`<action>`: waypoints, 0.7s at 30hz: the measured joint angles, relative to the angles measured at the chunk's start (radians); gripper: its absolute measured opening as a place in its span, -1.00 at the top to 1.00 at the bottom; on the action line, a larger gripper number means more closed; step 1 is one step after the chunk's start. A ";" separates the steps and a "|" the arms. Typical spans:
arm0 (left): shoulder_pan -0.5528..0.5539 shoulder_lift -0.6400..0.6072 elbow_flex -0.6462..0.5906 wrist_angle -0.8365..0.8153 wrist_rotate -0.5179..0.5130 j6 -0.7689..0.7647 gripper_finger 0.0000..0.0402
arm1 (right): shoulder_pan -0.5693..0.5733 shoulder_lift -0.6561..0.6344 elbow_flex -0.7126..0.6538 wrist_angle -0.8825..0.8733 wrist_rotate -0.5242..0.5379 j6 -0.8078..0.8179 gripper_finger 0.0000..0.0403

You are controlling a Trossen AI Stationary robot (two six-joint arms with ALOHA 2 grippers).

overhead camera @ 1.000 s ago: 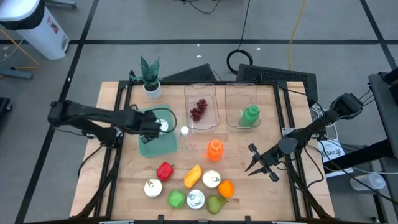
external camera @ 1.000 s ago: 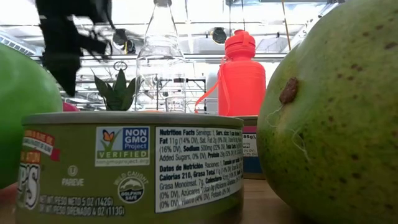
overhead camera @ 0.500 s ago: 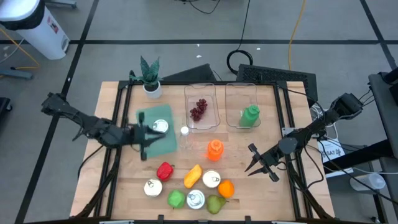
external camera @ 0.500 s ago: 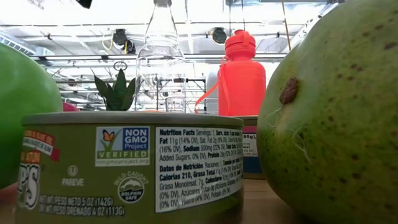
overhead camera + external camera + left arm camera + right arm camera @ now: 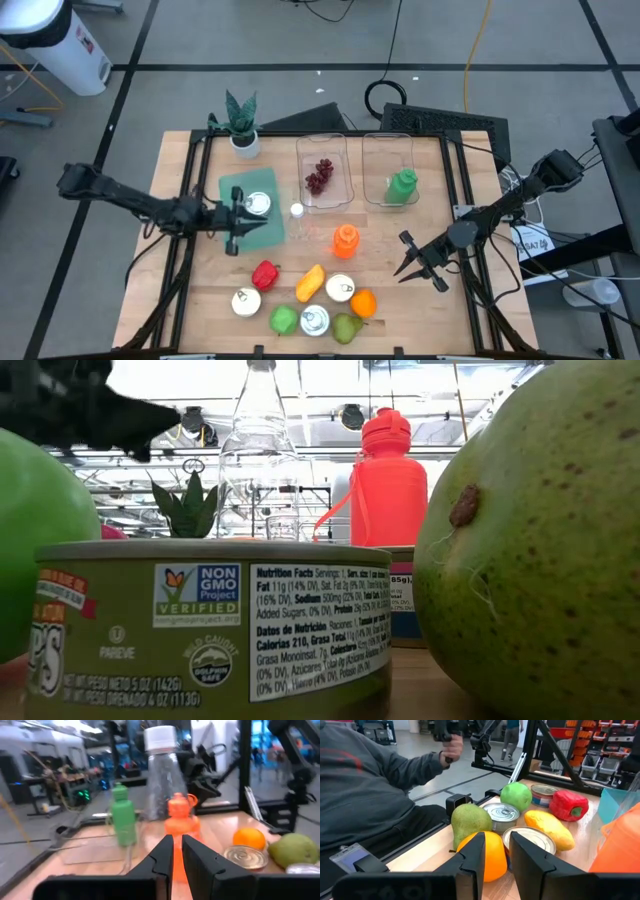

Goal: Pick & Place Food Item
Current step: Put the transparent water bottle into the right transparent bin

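- Near the front edge of the wooden table lie a round green apple, a silver tin can and a green pear.
- The right gripper hovers near the right edge, nearly closed, holding nothing.
- The left gripper is clenched and empty, at the left side over the teal plastic lid; a white-topped can rests there.
- Dark red grapes lie in the clear plastic tray near the back edge.
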 joint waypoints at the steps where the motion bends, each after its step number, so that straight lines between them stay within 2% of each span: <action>1: -0.007 -0.017 -0.031 0.031 -0.021 -0.008 0.76 | 0.000 0.000 0.000 -0.002 0.000 0.000 0.63; 6: -0.061 -0.079 -0.038 -0.108 -0.201 -0.055 0.76 | 0.000 0.000 0.000 0.003 0.001 0.001 0.63; 11: -0.172 -0.101 -0.037 -0.106 -0.232 -0.012 0.76 | 0.001 0.000 0.000 -0.002 0.000 0.011 0.63; 15: -0.281 -0.100 -0.037 -0.149 -0.389 -0.013 0.76 | 0.001 0.000 0.000 -0.005 0.000 0.021 0.63; 18: -0.326 -0.091 -0.037 -0.225 -0.509 -0.082 0.76 | 0.002 0.000 0.000 -0.005 0.000 0.010 0.63; 21: -0.344 -0.091 -0.036 -0.221 -0.516 -0.108 0.76 | 0.002 0.000 0.000 -0.005 0.000 0.008 0.63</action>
